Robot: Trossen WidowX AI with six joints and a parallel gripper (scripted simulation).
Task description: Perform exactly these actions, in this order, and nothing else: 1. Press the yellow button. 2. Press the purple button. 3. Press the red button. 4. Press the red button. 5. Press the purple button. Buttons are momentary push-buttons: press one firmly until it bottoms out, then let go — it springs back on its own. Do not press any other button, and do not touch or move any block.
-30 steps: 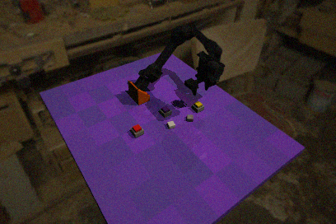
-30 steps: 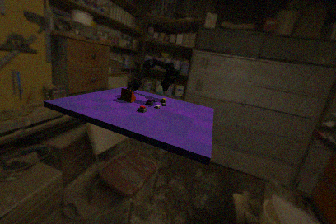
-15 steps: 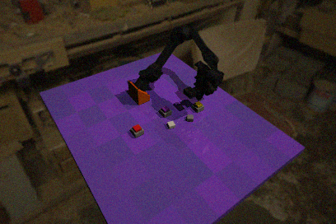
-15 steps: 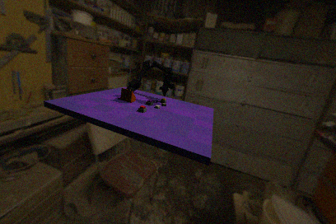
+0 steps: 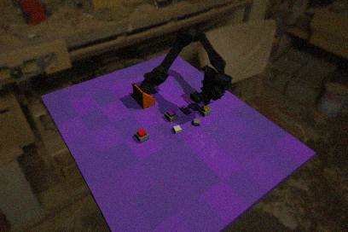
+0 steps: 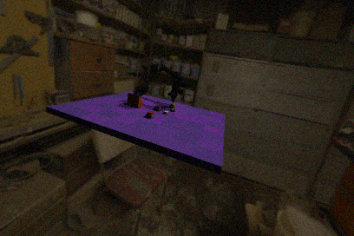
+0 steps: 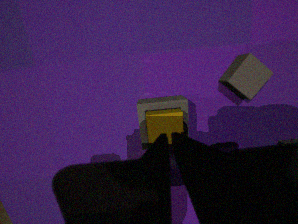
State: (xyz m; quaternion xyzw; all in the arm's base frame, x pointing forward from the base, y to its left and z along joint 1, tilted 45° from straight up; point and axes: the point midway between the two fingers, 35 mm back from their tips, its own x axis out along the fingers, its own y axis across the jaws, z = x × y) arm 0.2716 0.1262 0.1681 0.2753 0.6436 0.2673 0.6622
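Observation:
The yellow button [image 5: 205, 110] [image 7: 164, 125] [image 6: 172, 108] sits on its grey base at the right of the group on the purple mat [image 5: 192, 176] [image 6: 186, 131] [image 7: 75, 75]. My gripper [image 5: 198, 98] [image 7: 168, 138] [image 6: 173, 97] is shut and empty, its fingertips just at the near edge of the yellow button's cap in the wrist view, a little above it. The purple button [image 5: 171, 115] stands to the left of the yellow one. The red button [image 5: 142, 135] [image 6: 149, 113] stands farther front left.
A grey block [image 5: 196, 122] [image 7: 246, 76] and a white block [image 5: 177, 129] lie in front of the buttons. My arm's shadow lies between the purple and yellow buttons. An orange wedge [image 5: 142, 95] [image 6: 134, 100] stands behind, near the arm's base.

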